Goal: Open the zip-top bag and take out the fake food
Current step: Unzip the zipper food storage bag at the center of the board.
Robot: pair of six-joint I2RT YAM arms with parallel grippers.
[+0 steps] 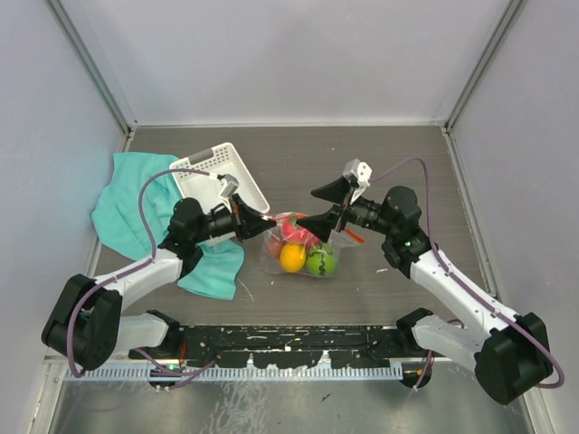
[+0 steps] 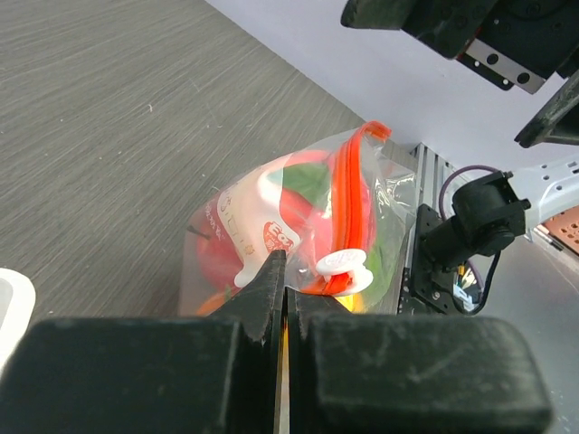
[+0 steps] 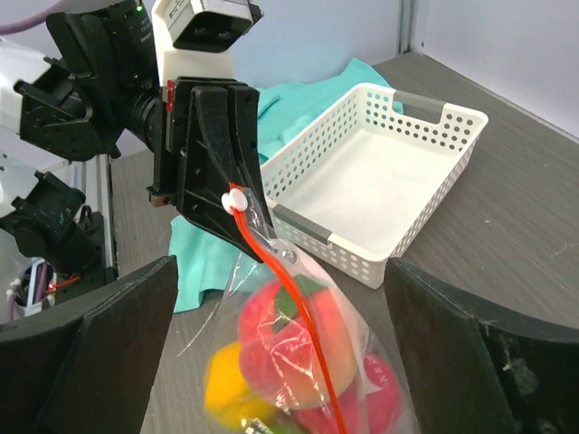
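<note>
Left jaws tight on zip-top bag point(image 2: 271, 221) edge, right jaws wide

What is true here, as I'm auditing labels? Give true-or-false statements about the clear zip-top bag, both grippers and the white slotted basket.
1. The left gripper is shut on the clear crinkly zip-top bag with the orange-red zipper. True.
2. The right gripper grips the bag too. False: it is wide open, holding nothing.
3. The small plastic fruits lie inside the bag. True.
4. The white slotted plastic basket holds a fruit. False: it is empty.
</note>
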